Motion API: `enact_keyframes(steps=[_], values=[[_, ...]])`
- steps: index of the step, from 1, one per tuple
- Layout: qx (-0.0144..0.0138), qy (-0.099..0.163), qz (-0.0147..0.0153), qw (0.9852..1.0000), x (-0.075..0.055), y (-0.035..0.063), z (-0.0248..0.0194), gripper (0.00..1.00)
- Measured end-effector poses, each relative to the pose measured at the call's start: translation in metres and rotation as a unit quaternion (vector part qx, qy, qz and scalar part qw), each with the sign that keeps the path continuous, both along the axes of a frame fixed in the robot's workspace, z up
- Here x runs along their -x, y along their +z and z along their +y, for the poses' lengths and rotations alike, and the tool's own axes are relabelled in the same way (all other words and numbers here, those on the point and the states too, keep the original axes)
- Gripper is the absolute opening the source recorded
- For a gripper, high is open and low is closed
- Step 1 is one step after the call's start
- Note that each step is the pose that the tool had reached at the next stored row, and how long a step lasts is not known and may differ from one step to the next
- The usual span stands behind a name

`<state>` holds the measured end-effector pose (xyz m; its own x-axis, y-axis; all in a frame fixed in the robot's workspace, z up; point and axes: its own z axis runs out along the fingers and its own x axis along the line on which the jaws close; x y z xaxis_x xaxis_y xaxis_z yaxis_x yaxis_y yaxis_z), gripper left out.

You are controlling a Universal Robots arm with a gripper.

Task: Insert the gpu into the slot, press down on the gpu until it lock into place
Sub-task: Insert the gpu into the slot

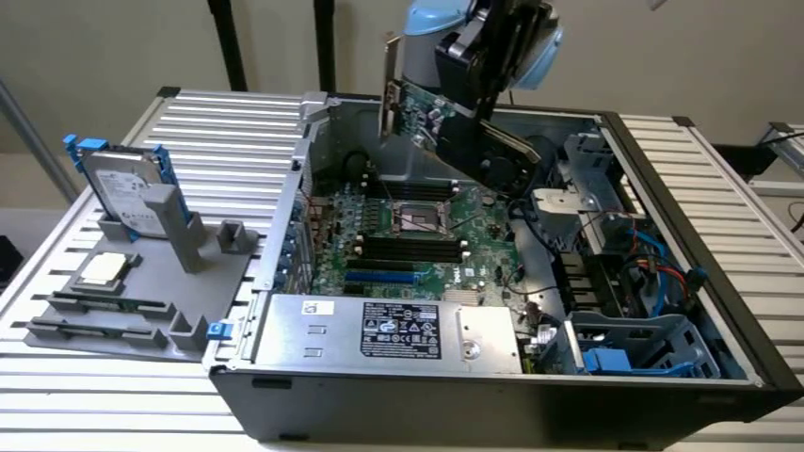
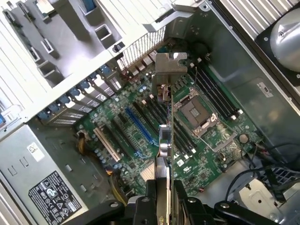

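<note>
My gripper point(image 1: 475, 113) is shut on the gpu point(image 1: 421, 108) and holds it in the air above the open computer case, tilted, with the green board back and silver bracket toward the exterior view's left. In the wrist view the gpu point(image 2: 165, 136) shows edge-on between my fingers point(image 2: 187, 202), with its bracket point(image 2: 169, 65) at the far end. The slot point(image 2: 140, 126), a long bright-blue strip, lies on the green motherboard point(image 2: 220, 140) below and to one side of the card. In the exterior view the slot point(image 1: 380, 279) sits near the front of the board, well clear of the card.
Black memory strips point(image 1: 409, 250) and the CPU socket point(image 1: 421, 218) lie on the board near the slot. A silver power supply point(image 1: 390, 330) fills the case front. Cables and a drive cage point(image 1: 635, 348) crowd the exterior view's right. A hard drive point(image 1: 126, 188) stands on a grey fixture point(image 1: 151, 282) outside.
</note>
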<state>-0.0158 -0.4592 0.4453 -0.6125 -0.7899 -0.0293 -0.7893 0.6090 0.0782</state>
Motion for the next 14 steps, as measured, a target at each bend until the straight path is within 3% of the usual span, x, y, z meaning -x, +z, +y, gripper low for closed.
enact_keyframes(steps=[7,10,14], values=[[-0.0067,0.053,-0.0074,0.9986,0.0,0.0,0.0,0.26],[-0.0089,0.076,-0.0102,0.997,0.0,0.0,0.0,0.26],[-0.0116,0.109,-0.0136,0.9939,0.0,-0.0001,0.0,0.26]])
